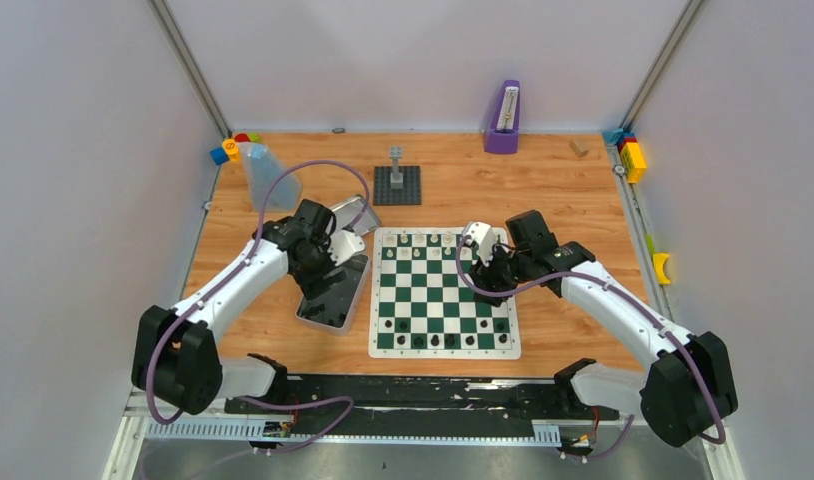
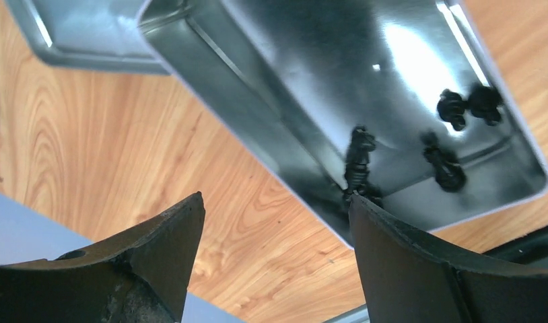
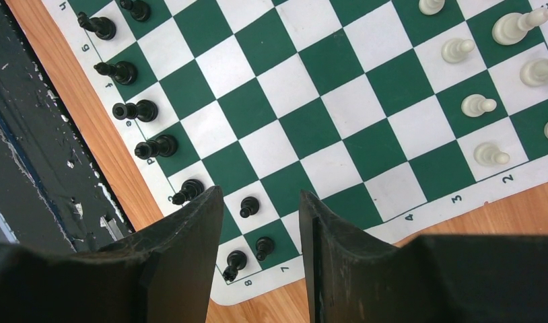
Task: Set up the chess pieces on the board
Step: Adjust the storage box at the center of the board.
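The green and white board (image 1: 443, 292) lies mid-table. Cream pieces (image 1: 419, 241) stand along its far rows and black pieces (image 1: 438, 341) along its near rows. My left gripper (image 1: 335, 262) is open and empty over the silver tin (image 1: 333, 295); the left wrist view (image 2: 278, 202) shows several black pieces (image 2: 453, 111) lying in the tin (image 2: 325, 81). My right gripper (image 1: 483, 258) hangs open and empty above the board's right side. In the right wrist view (image 3: 261, 195) black pieces (image 3: 249, 206) stand below the jaws, cream pieces (image 3: 490, 155) at the right.
The tin's lid (image 1: 353, 213) lies behind the tin. A grey brick tower on a dark baseplate (image 1: 397, 184) stands behind the board. A clear container (image 1: 266, 172), a purple holder (image 1: 503, 120) and coloured bricks (image 1: 631, 155) sit along the table's far edge and corners.
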`<action>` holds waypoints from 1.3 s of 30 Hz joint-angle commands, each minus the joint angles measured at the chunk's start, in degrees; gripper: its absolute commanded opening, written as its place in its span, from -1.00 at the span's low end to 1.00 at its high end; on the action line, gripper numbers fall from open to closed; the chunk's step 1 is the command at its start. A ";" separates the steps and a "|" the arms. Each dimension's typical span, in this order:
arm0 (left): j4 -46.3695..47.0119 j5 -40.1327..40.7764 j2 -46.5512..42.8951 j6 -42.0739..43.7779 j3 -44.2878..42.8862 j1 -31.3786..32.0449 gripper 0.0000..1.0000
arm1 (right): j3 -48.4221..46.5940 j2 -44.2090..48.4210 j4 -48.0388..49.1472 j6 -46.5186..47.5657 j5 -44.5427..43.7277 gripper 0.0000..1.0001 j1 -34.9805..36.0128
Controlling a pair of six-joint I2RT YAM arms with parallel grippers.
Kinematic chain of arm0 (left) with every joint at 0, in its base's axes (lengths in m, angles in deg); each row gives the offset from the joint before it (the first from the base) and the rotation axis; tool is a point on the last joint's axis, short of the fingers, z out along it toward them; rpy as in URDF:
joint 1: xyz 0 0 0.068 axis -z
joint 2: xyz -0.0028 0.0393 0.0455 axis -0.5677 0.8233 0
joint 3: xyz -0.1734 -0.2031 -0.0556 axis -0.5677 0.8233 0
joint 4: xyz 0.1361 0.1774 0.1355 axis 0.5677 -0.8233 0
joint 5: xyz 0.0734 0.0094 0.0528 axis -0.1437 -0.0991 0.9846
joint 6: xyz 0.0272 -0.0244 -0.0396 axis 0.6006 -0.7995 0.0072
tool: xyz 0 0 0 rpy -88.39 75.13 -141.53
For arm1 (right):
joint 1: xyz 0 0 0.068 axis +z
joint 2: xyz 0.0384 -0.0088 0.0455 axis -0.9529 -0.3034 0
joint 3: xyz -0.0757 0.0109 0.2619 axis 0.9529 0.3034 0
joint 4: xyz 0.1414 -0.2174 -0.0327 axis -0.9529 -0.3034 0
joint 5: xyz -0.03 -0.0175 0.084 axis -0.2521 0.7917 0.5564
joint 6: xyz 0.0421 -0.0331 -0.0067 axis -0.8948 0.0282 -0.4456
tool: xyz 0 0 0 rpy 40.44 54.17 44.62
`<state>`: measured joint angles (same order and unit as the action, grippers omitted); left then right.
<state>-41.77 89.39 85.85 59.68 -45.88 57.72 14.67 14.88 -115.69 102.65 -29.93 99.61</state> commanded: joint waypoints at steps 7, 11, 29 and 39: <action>2.29 0.99 9.63 -2.12 -5.03 -3.95 0.56 | -0.08 0.22 1.72 -0.15 1.13 -0.07 -0.27; 1.26 -1.32 12.74 -1.14 -6.49 -3.98 0.38 | -0.06 -0.27 1.72 -0.14 1.11 -0.07 -0.28; -3.30 -1.93 21.74 15.13 -10.57 -3.98 -0.55 | -0.24 -2.08 1.72 0.31 0.93 -0.07 -0.27; 1.58 4.08 19.69 32.53 -7.77 -2.98 -0.72 | -0.68 -3.64 1.74 0.23 0.19 -0.07 -0.28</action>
<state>-42.29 90.99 106.89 81.99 -54.51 54.05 14.69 11.82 -115.69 102.67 -30.02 99.52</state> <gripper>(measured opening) 0.145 0.465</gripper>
